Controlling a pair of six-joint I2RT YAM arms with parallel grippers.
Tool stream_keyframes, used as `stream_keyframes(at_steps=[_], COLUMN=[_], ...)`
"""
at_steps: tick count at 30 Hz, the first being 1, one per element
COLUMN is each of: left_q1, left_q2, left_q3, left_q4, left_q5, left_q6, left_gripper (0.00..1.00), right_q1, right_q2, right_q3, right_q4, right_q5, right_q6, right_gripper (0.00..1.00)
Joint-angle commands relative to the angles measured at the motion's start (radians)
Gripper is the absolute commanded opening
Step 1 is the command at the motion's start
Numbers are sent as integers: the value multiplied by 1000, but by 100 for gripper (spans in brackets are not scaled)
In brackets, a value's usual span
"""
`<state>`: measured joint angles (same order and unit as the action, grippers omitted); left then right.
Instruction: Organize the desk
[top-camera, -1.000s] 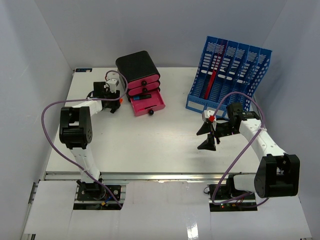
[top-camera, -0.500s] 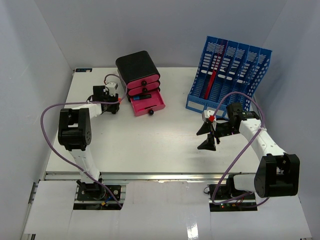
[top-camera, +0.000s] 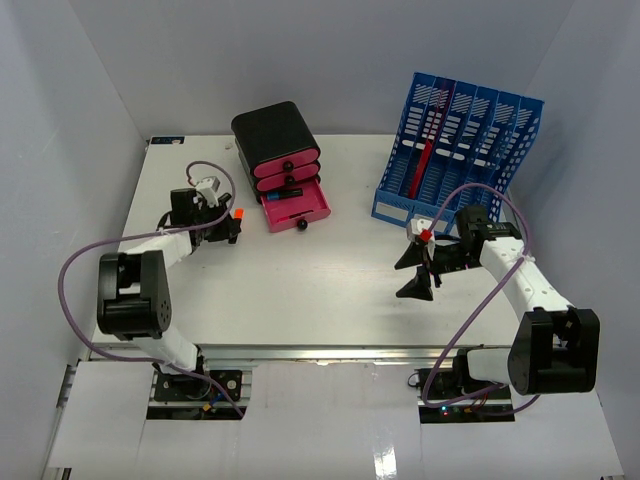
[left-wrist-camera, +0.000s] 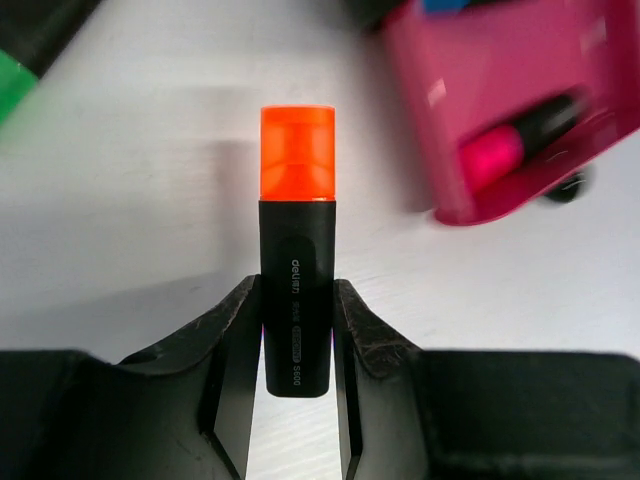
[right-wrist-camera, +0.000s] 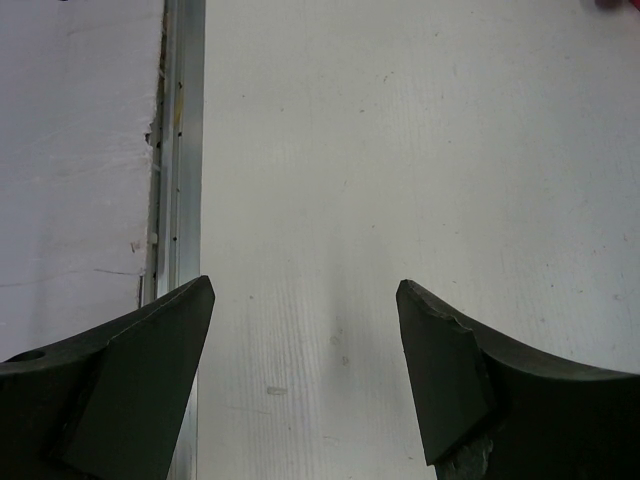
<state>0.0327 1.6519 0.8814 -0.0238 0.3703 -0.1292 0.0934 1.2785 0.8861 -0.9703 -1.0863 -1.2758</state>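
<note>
The desk was flat, white, with a metal front rail. The left gripper pinched a highlighter; the right gripper stood wide open, empty

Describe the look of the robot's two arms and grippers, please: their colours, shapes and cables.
The left arm and the right arm have white links and bulky black joint housings. A purple cable runs in a loose loop along each arm. The left gripper and the right gripper each have two black fingers that taper like wedges.
</note>
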Motion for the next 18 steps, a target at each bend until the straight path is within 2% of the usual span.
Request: stream_keyframes(at_steps=[1,6,7,10,11,12,15,18], left_q1=[7,3,3,-62,-92,-94,-214,-286], left_q2=[-255,-416,-435,-459,-455,-451,-420,-356], left_q3=[-165,-451,-474,-623,-646,-648,-612,-544], left_q4=[268,545,606,841,870,891,923,902], left_q5=[194,246,245,192,160,138,2,-123], left_q6=[-298,-686,-725,-975,-1029,-1054,-1122,-1183], left_gripper=[14,11,11,11,11,11,12,13], right_q1=[-10,-19,-21,-25,-26,-26,-32,-35], right_q2=[-7,-21,-21,-22,-22,-22,-22,-21], right_q3=[23,24,24,27,27,27,28,31], right_q4=[-31,-41,-43,-49,-53,-55,-64,-70], right_q5=[-48,-60,-61,-66,-69,-69,-73,-74], right_q6=[-22,-35,-36,-41,-43,-47,-57,-59], right_gripper=[80,81,81,81,81,81,81,81])
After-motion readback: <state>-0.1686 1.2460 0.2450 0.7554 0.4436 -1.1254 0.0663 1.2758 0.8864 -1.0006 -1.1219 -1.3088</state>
